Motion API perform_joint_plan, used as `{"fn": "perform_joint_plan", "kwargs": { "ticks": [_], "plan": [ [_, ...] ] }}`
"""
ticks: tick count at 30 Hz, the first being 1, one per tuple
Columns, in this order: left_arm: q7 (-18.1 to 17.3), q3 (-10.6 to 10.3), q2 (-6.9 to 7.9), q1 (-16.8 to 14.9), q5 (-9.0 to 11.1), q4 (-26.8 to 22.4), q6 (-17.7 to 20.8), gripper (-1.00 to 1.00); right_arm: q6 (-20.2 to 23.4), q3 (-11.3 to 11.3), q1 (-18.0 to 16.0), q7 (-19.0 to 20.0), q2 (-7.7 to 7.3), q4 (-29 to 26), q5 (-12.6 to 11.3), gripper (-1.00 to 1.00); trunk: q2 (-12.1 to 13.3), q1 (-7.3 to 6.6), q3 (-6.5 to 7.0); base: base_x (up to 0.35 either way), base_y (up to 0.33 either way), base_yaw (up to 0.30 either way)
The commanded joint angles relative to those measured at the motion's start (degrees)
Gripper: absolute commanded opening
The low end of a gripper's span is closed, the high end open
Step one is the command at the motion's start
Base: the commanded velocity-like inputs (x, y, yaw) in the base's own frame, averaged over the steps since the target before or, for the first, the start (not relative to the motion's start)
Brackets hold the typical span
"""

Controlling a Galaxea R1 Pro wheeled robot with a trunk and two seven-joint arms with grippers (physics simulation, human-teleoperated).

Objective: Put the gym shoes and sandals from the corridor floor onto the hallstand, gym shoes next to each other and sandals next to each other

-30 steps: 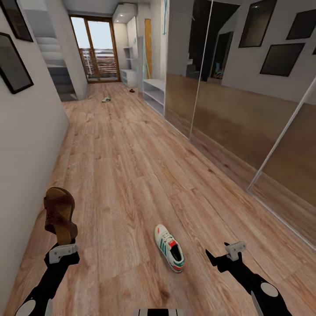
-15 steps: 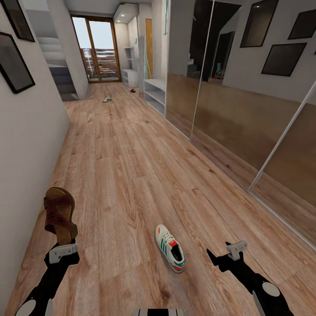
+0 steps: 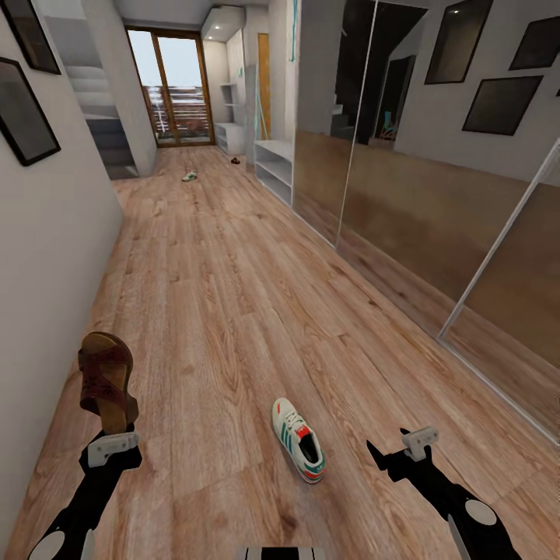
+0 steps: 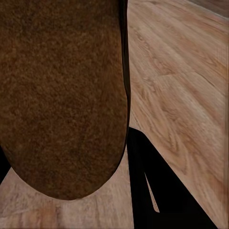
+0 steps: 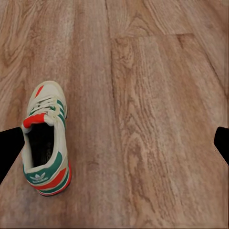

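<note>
- Sandals: two show. One [image 3: 106, 379] is held up in the left gripper [image 3: 111, 445], heel down and toe up, close to the left wall [image 3: 47, 233]; the left wrist view has its dark brown sole [image 4: 62, 95] close to the lens. The other [image 3: 234, 161] is a small dark shape on the floor far down the corridor, near a far rack; its details are too small to tell.
- Left gripper is closed on the sandal's heel end, above the floor [image 3: 233, 311].
- Gym shoes: two show. One [image 3: 299, 439] lies upright on the floor between the two arms, nearer the right one, toe pointing away from the robot. In the right wrist view this shoe [image 5: 46, 138] sits beside one dark fingertip [image 5: 9, 152], between the fingers. The other shoe [image 3: 189, 176] lies far off on the floor, near the glass door [image 3: 171, 89].
- Right gripper [image 3: 400, 453] is spread wide and holds nothing, hovering over bare planks just right of the near shoe.
- Racks: two pale units stand along the right wall, one [image 3: 274, 167] just beyond the mirrored panels [image 3: 404, 171] and one [image 3: 228, 136] further back.
- Frames: two dark ones [image 3: 23, 101] hang on the left wall.
</note>
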Motion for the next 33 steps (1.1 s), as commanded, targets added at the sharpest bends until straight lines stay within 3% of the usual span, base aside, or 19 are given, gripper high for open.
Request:
{"fn": "perform_joint_plan", "kwargs": {
  "ticks": [1, 9, 29, 30, 33],
  "plan": [
    [-0.36, 0.24, -0.07, -0.06, -0.79, -0.04, -0.32, -1.00, 0.13, -0.12, -0.03, 0.33, 0.03, -0.07, 0.50, 1.00, -0.02, -0.01, -0.04, 0.000, -0.224, 0.062],
    [-0.35, 0.23, -0.03, -0.06, -0.79, -0.03, -0.32, -1.00, 0.13, -0.12, -0.03, 0.32, 0.09, -0.07, 0.50, 1.00, -0.02, -0.01, -0.04, 0.000, -0.177, 0.198],
    [-0.44, 0.02, -0.12, -0.14, -0.75, 1.16, -0.13, -1.00, 0.13, -0.14, -0.03, 0.32, 0.09, 0.02, 0.50, 1.00, -0.02, -0.01, -0.04, 0.000, -0.006, 0.277],
    [-0.44, -0.10, -0.16, -0.26, -0.72, 2.17, -0.04, -1.00, 0.13, -0.13, -0.03, 0.32, 0.09, 0.02, 0.50, 1.00, -0.02, -0.01, -0.04, 0.000, 0.000, 0.278],
    [-0.21, -3.12, -0.21, -0.80, -0.72, 6.01, 0.36, -1.00, 0.12, -0.20, -0.03, 0.32, 0.09, 0.04, 0.50, 1.00, -0.02, -0.01, -0.04, 0.000, 0.000, 0.278]
  ]
}}
